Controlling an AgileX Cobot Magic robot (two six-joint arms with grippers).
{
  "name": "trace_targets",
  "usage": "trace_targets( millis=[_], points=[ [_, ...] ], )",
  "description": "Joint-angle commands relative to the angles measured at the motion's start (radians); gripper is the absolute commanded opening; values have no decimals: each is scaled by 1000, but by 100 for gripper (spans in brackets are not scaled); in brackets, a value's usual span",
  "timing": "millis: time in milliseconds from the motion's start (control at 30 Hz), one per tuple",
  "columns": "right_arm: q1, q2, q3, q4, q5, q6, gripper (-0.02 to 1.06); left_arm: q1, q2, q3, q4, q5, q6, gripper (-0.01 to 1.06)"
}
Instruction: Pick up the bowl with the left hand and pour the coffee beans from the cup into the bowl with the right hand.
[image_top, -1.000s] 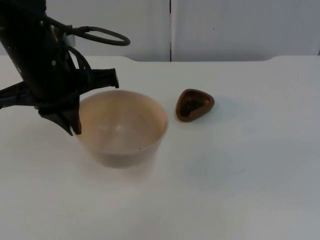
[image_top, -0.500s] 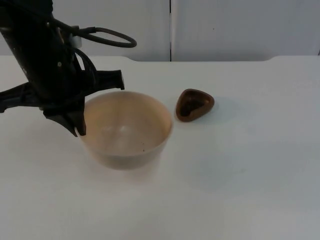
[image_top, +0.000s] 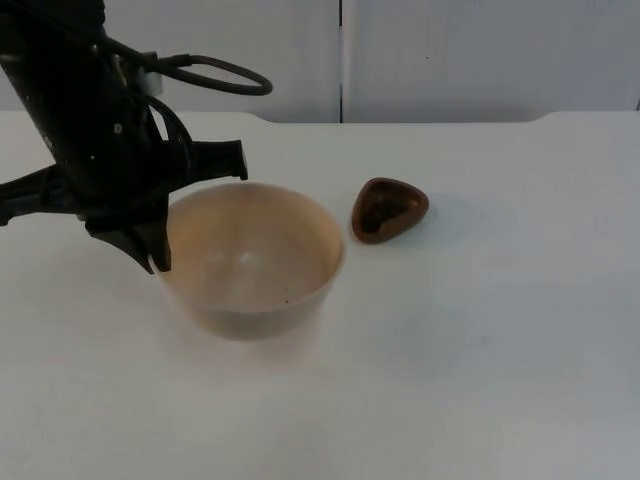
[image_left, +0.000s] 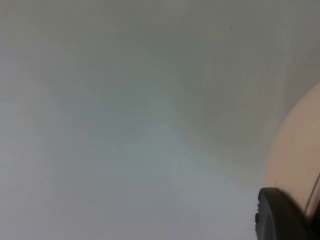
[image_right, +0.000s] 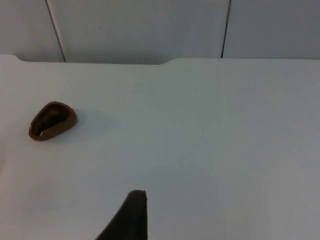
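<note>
**Left gripper at the bowl's rim, cup lying apart on the table**

The wide, pale beige round bowl (image_top: 250, 262) sits on the white table top (image_top: 480, 340), left of centre in the top view, upright with its mouth facing up. Its inside is nearly bare; one small dark speck lies on the inner wall near the front. In the left wrist view the bowl's pale curved wall (image_left: 295, 155) stands just beside the black fingertip (image_left: 277, 215).

The left gripper (image_top: 150, 245) is at the bowl's left rim, with the arm coming down from the upper left of the top view. One finger points down along the outside of the rim; whether the fingers are closed on the rim cannot be told.

The small dark brown cup (image_top: 388, 209), with a rounded, somewhat triangular outline, lies to the right of the bowl and apart from it, its opening turned toward the camera and the bowl's side. Its inside is dark and its contents cannot be made out. The right wrist view shows the same cup (image_right: 52, 120) on the table, well away from the right gripper (image_right: 131, 217), which waits off to the right; its fingers are open.
</note>
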Motion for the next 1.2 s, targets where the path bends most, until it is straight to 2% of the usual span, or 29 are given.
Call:
trace_targets(
  millis=[0, 400, 600, 767, 967, 1167],
  points=[
    [-6, 67, -45, 5, -24, 3, 105, -5, -14, -3, 3, 0, -8, 0],
    [-6, 472, -321, 5, -24, -8, 105, -5, -14, -3, 3, 0, -8, 0],
    [-6, 625, -400, 5, -24, -33, 105, -5, -14, -3, 3, 2, -8, 0],
    [-4, 805, -518, 72, -26, -102, 105, -5, -14, -3, 3, 4, -8, 0],
    [-2, 990, -674, 113, 15, -109, 105, -5, -14, -3, 1, 6, -8, 0],
    [-2, 1104, -776, 116, 43, -109, 105, -5, -14, -3, 1, 6, -8, 0]
  ],
)
